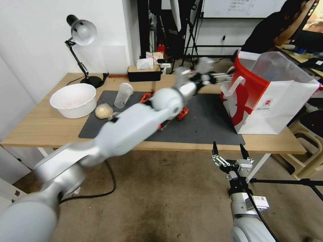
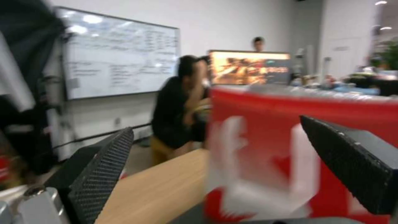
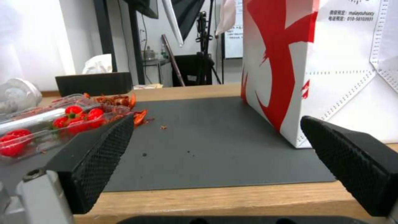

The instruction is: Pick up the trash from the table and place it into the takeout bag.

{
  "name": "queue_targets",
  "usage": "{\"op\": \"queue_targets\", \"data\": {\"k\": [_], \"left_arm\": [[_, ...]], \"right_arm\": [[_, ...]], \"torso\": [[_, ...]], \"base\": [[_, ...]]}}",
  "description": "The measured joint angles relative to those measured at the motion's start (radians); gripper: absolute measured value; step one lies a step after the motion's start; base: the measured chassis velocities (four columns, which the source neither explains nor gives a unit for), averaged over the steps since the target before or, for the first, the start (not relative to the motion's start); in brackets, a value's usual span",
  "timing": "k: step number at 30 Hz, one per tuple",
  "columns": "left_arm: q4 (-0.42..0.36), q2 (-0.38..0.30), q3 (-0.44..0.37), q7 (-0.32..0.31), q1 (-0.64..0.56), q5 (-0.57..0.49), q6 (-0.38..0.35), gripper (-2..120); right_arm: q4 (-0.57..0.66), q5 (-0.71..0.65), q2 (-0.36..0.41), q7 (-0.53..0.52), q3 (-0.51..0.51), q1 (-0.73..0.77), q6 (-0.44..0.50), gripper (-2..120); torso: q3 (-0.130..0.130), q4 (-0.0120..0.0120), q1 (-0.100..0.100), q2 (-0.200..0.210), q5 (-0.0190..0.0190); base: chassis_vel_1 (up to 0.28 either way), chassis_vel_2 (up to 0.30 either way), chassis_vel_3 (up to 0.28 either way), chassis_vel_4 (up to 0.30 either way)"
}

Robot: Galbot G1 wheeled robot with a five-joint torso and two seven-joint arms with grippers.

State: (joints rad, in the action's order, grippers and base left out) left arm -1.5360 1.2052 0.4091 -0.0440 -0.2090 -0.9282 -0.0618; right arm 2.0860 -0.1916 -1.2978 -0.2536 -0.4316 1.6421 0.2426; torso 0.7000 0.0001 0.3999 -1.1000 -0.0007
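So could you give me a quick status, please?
Left hand open, empty, beside bag. Right hand open, below table edge. Cup, ball on mat.

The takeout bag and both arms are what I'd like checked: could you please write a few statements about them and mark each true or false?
1. The takeout bag stands upright on the table. True.
2. The left end effector grips a red can. False: its fingers are spread with nothing between them, close to the bag's red side.
3. The right end effector hovers above the bag's mouth. False: it sits low, in front of the table's near edge, open.
4. A clear plastic cup stands on the dark mat. True.
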Motion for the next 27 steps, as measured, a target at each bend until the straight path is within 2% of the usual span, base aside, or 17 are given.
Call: {"op": "queue_targets", "data": {"k": [3, 4, 5, 8, 10, 13, 15, 17, 19, 21, 23, 25, 27], "left_arm": [[-0.049, -0.055, -0.05, -0.008, -0.063, 0.019, -0.006, 100], [-0.084, -0.092, -0.099, -0.019, -0.12, 0.049, -0.01, 100], [-0.084, -0.092, -0.099, -0.019, -0.12, 0.049, -0.01, 100], [-0.156, -0.147, -0.205, -0.036, -0.246, 0.111, -0.016, 100], [-0.168, -0.155, -0.219, -0.043, -0.267, 0.117, -0.018, 100], [-0.261, -0.198, -0.345, -0.065, -0.442, 0.194, -0.029, 100], [-0.275, -0.203, -0.371, -0.065, -0.471, 0.213, -0.029, 100], [-0.326, -0.219, -0.47, -0.067, -0.576, 0.263, -0.022, 100], [-0.336, -0.222, -0.49, -0.069, -0.598, 0.272, -0.017, 100], [-0.375, -0.233, -0.561, -0.076, -0.691, 0.315, 0.013, 100], [-0.386, -0.235, -0.583, -0.078, -0.723, 0.326, 0.022, 100], [-0.423, -0.236, -0.651, -0.08, -0.829, 0.338, 0.033, 100], [-0.43, -0.236, -0.668, -0.08, -0.853, 0.34, 0.035, 100]], "right_arm": [[0.0, 0.0, 0.002, 0.0, 0.001, -0.001, 0.0, 100], [0.0, 0.0, 0.003, 0.001, 0.003, -0.001, -0.001, 100], [0.0, 0.0, 0.003, 0.001, 0.003, -0.001, -0.001, 100], [-0.001, -0.001, 0.003, 0.001, 0.007, -0.005, -0.001, 100], [-0.002, -0.001, 0.003, 0.001, 0.008, -0.005, -0.002, 100], [-0.005, -0.001, 0.005, 0.001, 0.01, -0.01, -0.003, 100], [-0.006, -0.002, 0.005, 0.001, 0.01, -0.011, -0.003, 100], [-0.012, -0.002, 0.006, 0.001, 0.012, -0.015, -0.003, 100], [-0.014, -0.002, 0.006, 0.001, 0.013, -0.015, -0.003, 100], [-0.019, -0.003, 0.005, 0.001, 0.016, -0.017, -0.003, 100], [-0.02, -0.003, 0.004, 0.0, 0.018, -0.019, -0.003, 100], [-0.025, -0.003, 0.001, 0.0, 0.024, -0.025, -0.003, 100], [-0.026, -0.003, 0.0, 0.0, 0.025, -0.026, -0.003, 100]], "torso": [[0.0, 0.0002, 0.0, 0.0, 0.0], [0.0, 0.0003, 0.0, 0.0, -0.0001], [0.0, 0.0003, 0.0, 0.0, -0.0001], [0.0, -0.0002, 0.0, 0.0, 0.0004], [0.0, -0.0001, 0.0, 0.0, 0.0002], [0.0, -0.0001, 0.0, 0.0, 0.0001], [0.0, -0.0003, 0.0, 0.0, 0.0005], [0.0, 0.0001, 0.0, 0.0, 0.0003], [0.0, -0.0001, 0.0, 0.0, 0.0006], [0.0, -0.0003, 0.0, 0.0, 0.0005], [0.0, -0.0003, 0.0, 0.0, 0.0005], [0.0, 0.0, 0.0, 0.0, 0.0006], [0.0, 0.0, 0.0, 0.0, 0.0005]], "base": [[0.0, 0.0, 0.0, 0.0], [0.0, 0.0, 0.0, 0.0], [0.0, 0.0, 0.0, 0.0], [0.0, 0.0, 0.0, 0.0], [0.0, 0.0, 0.0, 0.0], [0.0, 0.0, 0.0, 0.0], [0.0, 0.0, 0.0, 0.0], [0.0, 0.0, 0.0, 0.0], [0.0, 0.0, 0.0, 0.0], [0.0, 0.0, 0.0, 0.0], [0.0, 0.0, 0.0, 0.0], [0.0, 0.0, 0.0, 0.0], [0.0, 0.0, 0.0, 0.0]]}}
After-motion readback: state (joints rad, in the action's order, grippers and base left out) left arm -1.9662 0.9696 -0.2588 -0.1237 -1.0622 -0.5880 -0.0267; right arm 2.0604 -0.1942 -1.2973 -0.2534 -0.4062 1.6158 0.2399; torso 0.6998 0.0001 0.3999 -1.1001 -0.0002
